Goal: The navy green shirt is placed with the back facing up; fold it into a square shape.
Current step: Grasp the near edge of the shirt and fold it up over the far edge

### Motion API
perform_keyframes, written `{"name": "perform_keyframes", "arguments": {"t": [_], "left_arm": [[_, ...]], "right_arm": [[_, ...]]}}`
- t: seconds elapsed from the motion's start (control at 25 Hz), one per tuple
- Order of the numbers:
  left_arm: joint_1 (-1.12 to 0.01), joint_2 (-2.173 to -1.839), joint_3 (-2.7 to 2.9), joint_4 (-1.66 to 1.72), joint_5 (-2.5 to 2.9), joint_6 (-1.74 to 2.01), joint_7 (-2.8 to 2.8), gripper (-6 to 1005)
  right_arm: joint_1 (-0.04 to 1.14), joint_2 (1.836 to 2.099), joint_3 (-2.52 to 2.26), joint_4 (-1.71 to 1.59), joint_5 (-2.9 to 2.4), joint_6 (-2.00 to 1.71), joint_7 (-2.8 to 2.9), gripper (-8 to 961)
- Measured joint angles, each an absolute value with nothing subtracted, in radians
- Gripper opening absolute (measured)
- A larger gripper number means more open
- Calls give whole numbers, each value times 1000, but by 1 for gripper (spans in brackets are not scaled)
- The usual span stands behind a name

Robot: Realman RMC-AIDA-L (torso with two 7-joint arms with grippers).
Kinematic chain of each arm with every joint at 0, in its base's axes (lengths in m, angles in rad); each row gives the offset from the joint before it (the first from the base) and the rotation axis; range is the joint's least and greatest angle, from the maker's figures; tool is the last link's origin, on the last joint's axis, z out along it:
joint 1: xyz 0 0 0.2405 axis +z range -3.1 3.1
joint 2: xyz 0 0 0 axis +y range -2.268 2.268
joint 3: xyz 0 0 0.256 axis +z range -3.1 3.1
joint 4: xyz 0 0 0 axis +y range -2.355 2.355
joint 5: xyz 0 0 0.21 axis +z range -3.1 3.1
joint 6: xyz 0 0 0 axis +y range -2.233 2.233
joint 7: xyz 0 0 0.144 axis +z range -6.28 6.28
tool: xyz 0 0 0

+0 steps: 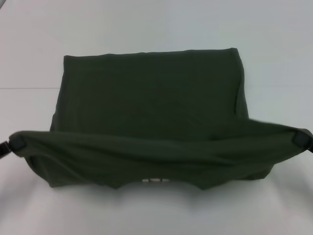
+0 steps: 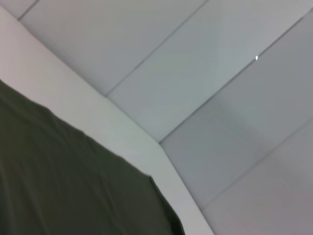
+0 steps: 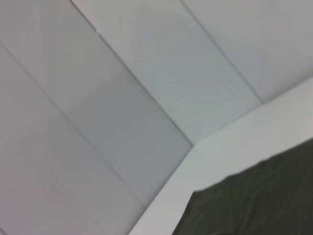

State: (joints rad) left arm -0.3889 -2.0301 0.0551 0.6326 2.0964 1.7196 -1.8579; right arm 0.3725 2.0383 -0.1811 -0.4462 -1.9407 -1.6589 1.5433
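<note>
The navy green shirt lies on the white table, dark olive and plain. Its near edge is lifted into a taut band stretched across the view. My left gripper is shut on the band's left end at the left edge of the head view. My right gripper is shut on its right end at the right edge. Below the lifted band a bit of cream lettering shows. The shirt's cloth also shows in the left wrist view and in the right wrist view. Neither wrist view shows fingers.
The white table runs past the shirt on every side. The wrist views show pale panelled walls meeting at the table's corner.
</note>
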Motion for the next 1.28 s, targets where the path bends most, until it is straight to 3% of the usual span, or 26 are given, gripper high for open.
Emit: {"name": "perform_keyframes", "arguments": {"t": [0.6,1.28], "left_arm": [[-434,-2063,62,560,2007,1563,-1776,21],[-547,-2093,70,513,1994,1317,-1663,23]], "right_arm": [[424,2084,-188,-384,-1872,-1443,1478,46],[500,2088,-185,-327,-1793,-1227,1431,45]]}}
